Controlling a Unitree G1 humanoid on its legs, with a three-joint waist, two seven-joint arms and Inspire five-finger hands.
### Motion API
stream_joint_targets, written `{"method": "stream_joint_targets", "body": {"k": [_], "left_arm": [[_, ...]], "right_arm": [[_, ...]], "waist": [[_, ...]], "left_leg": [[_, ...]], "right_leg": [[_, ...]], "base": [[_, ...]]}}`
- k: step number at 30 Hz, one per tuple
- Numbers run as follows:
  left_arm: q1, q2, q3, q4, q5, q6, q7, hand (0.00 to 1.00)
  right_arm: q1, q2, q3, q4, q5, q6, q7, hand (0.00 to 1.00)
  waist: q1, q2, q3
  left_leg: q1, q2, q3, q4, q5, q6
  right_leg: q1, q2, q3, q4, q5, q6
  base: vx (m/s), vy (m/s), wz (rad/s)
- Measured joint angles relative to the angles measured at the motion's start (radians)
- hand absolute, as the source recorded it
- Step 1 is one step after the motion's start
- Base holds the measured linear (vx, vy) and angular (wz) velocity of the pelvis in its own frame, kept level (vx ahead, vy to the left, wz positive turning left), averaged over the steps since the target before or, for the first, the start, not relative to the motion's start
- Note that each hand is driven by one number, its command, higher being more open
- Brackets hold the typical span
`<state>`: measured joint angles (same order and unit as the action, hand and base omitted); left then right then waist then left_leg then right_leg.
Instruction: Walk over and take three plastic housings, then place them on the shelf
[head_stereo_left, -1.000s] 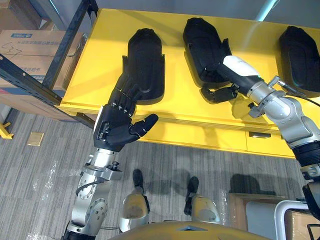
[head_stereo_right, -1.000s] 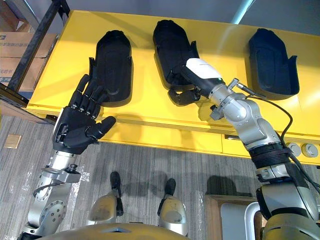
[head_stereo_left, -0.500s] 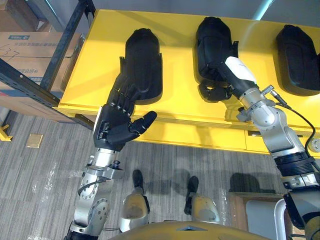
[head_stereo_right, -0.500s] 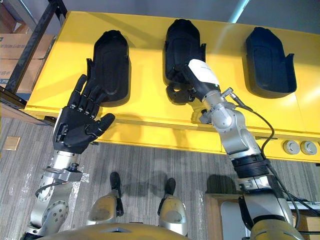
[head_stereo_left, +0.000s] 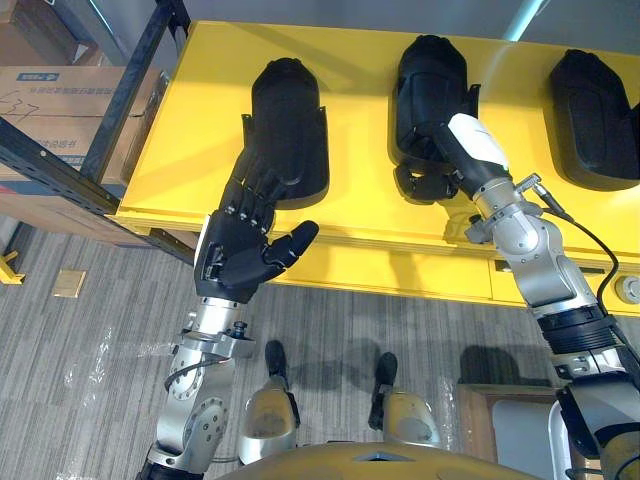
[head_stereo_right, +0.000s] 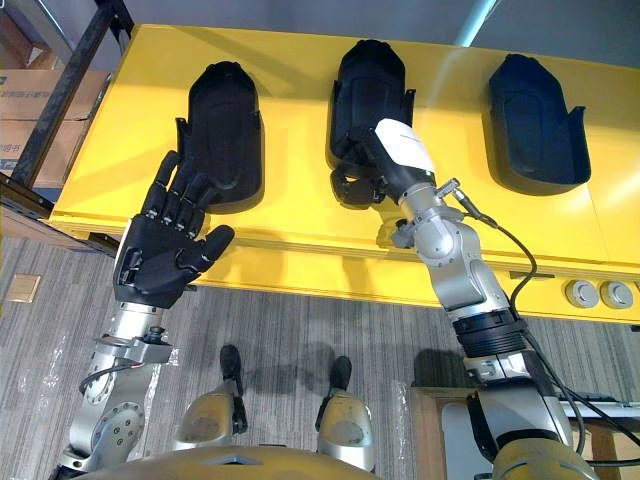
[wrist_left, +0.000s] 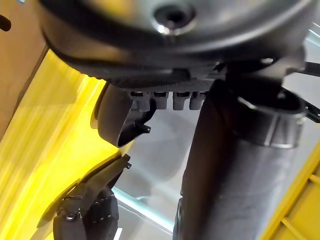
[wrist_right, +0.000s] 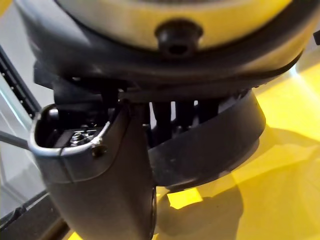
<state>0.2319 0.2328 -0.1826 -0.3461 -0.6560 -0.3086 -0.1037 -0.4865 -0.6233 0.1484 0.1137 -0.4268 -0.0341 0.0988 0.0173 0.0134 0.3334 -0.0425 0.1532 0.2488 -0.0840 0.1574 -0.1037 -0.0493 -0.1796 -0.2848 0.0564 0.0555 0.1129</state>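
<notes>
Left eye view: three black housings lie in a row on the yellow counter (head_stereo_left: 360, 235), open sides up. The left housing (head_stereo_left: 290, 120) lies near the left edge, the middle housing (head_stereo_left: 430, 85) at centre and the right housing (head_stereo_left: 590, 110) toward the right edge, all well apart. The left hand (head_stereo_left: 235, 255) is raised over the counter's front edge, palm up, with its fingers straight and slightly spread and the thumb standing out. Its fingertips overlap the near end of the left housing; contact cannot be confirmed. The right hand (head_stereo_left: 432, 182) is at the near end of the middle housing with its fingers curled round that end. A dark rack (head_stereo_left: 140, 75) and cardboard boxes (head_stereo_left: 60, 90) stand beyond the counter's left edge. Right eye view: the same arrangement, with the right hand's fingers inside the middle housing's near rim. Left wrist view: the left hand's fingers reach forward, uncurled, toward the left housing (wrist_left: 117, 117) on the counter. Right wrist view: the right hand's fingers (wrist_right: 177, 112) pass inside the middle housing's rim (wrist_right: 215, 145) and the thumb (wrist_right: 100, 190) lies outside it, so the rim is pinched between them.
</notes>
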Motion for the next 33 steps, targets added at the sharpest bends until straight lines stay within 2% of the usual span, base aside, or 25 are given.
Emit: {"method": "stream_joint_targets", "body": {"k": [3,4,11,15,25,27,30,33], "left_arm": [[0.0,0.0,0.0,0.0,0.0,0.0,-0.001,1.0],[0.0,0.0,0.0,0.0,0.0,0.0,-0.001,1.0],[0.005,0.0,-0.011,-0.001,0.0,0.006,-0.01,1.0],[0.014,0.0,-0.011,-0.001,0.0,0.012,-0.012,1.0],[0.02,0.0,-0.011,-0.002,0.005,0.039,-0.032,1.0],[0.022,0.001,-0.011,-0.002,0.005,0.046,-0.032,1.0],[0.022,0.001,-0.011,-0.002,0.007,0.051,-0.032,1.0],[0.023,0.001,-0.01,-0.003,0.074,0.05,0.001,1.0]], "right_arm": [[0.0,0.0,0.0,0.0,-0.001,0.0,0.0,0.0],[0.0,0.0,0.0,0.0,-0.001,0.0,0.001,1.0],[0.048,-0.003,-0.001,-0.026,-0.007,0.002,0.008,1.0],[0.101,-0.004,0.0,-0.057,-0.038,0.002,0.035,1.0],[0.233,-0.052,-0.036,-0.221,-0.037,0.003,0.07,1.0],[0.24,-0.052,-0.049,-0.249,-0.038,0.001,0.064,1.0],[0.241,-0.052,-0.058,-0.283,-0.038,-0.021,-0.003,1.0],[0.241,-0.043,-0.086,-0.328,0.031,-0.08,-0.056,1.0]], "waist": [[-0.002,0.001,-0.001],[-0.002,0.001,-0.001],[-0.005,0.002,-0.009],[-0.005,0.001,-0.057],[-0.024,-0.004,-0.125],[-0.027,-0.005,-0.139],[-0.027,-0.005,-0.155],[-0.025,-0.005,-0.165]], "left_leg": [[0.001,-0.001,0.0,0.0,0.001,0.001],[0.002,-0.001,0.0,0.0,0.001,0.001],[0.036,0.0,0.006,-0.001,-0.002,-0.002],[0.039,0.001,0.019,-0.001,-0.005,-0.003],[0.061,0.004,0.029,-0.002,-0.01,-0.006],[0.063,0.004,0.03,-0.002,-0.011,-0.006],[0.064,0.004,0.03,-0.002,-0.011,-0.006],[0.07,0.003,0.028,-0.002,-0.012,-0.005]], "right_leg": [[0.0,-0.001,-0.001,0.003,0.0,0.0],[0.001,-0.001,-0.001,0.003,0.0,0.0],[0.034,-0.001,0.001,0.0,-0.003,-0.001],[0.034,0.002,0.013,-0.01,0.0,0.003],[0.068,0.009,0.017,-0.046,0.013,0.011],[0.069,0.009,0.019,-0.046,0.013,0.011],[0.075,0.01,0.018,-0.056,0.017,0.015],[0.087,0.01,0.014,-0.065,0.021,0.015]], "base": [[0.0,0.0,0.0],[0.0,0.0,0.0],[0.0,0.001,-0.01],[0.01,0.0,-0.08],[0.0,-0.004,-0.03],[0.0,0.0,0.0],[0.0,0.0,0.0],[0.0,-0.002,0.02]]}}
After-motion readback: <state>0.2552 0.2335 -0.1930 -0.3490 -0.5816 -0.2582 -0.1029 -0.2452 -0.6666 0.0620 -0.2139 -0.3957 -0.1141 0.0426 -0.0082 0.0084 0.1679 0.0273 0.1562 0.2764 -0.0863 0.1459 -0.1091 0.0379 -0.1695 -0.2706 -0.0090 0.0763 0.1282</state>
